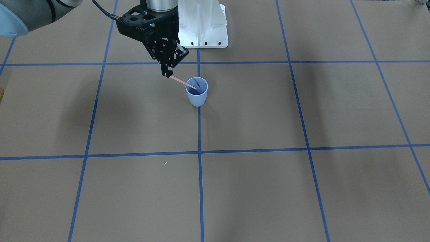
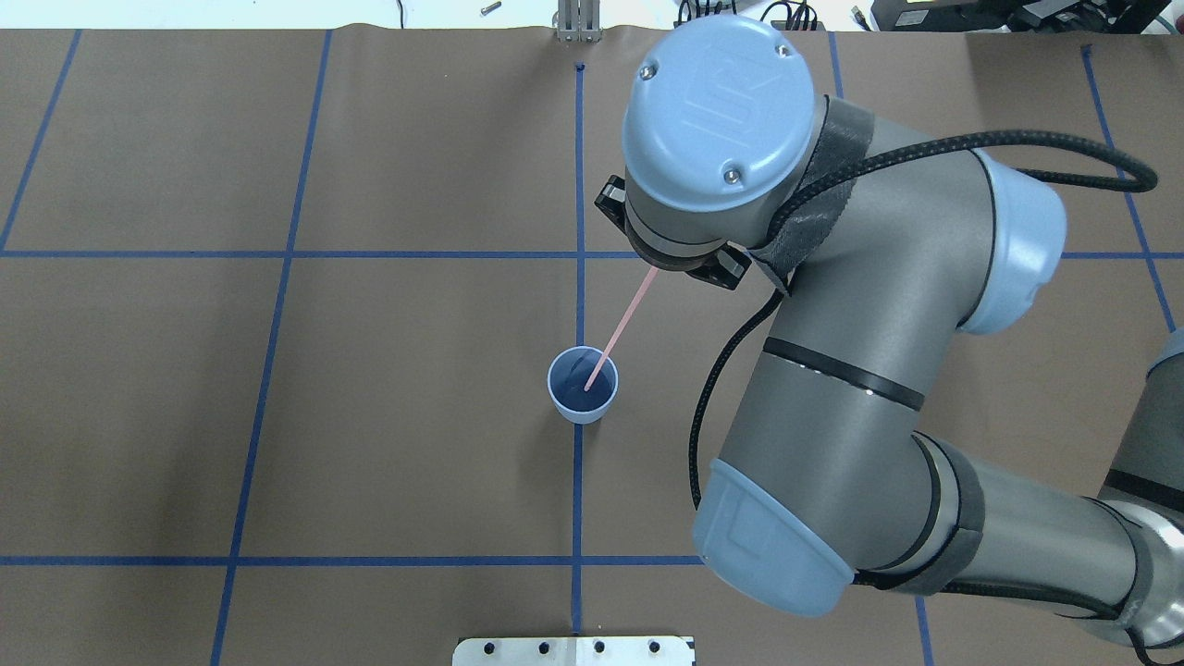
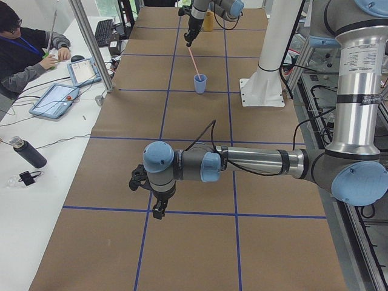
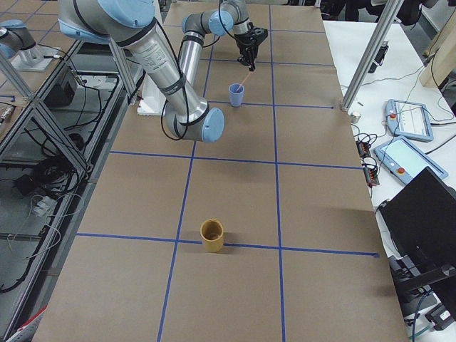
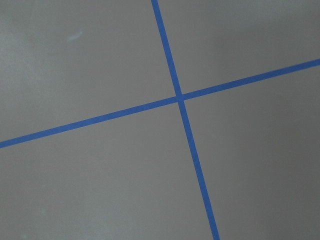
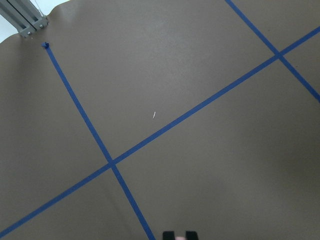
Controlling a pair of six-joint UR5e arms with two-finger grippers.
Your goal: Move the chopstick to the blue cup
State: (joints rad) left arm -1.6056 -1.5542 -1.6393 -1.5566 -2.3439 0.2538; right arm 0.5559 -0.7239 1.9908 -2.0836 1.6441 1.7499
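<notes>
The pale blue cup (image 1: 197, 95) stands upright on a blue tape line near the table's middle; it also shows in the overhead view (image 2: 566, 379). My right gripper (image 1: 167, 74) is shut on the top end of the pink chopstick (image 1: 181, 82), above and beside the cup. The chopstick (image 2: 622, 324) slants down, with its lower end inside the cup. In the right wrist view two black fingertips (image 6: 168, 235) sit close together with pink between them. My left gripper (image 3: 157, 211) hangs over bare table far from the cup; I cannot tell whether it is open or shut.
An ochre cup (image 4: 211, 236) stands far off toward the table's right end. The white arm mount (image 1: 201, 23) is just behind the blue cup. Blue tape lines (image 5: 180, 97) grid the brown table. A person and tablets (image 3: 57, 97) are at a side desk.
</notes>
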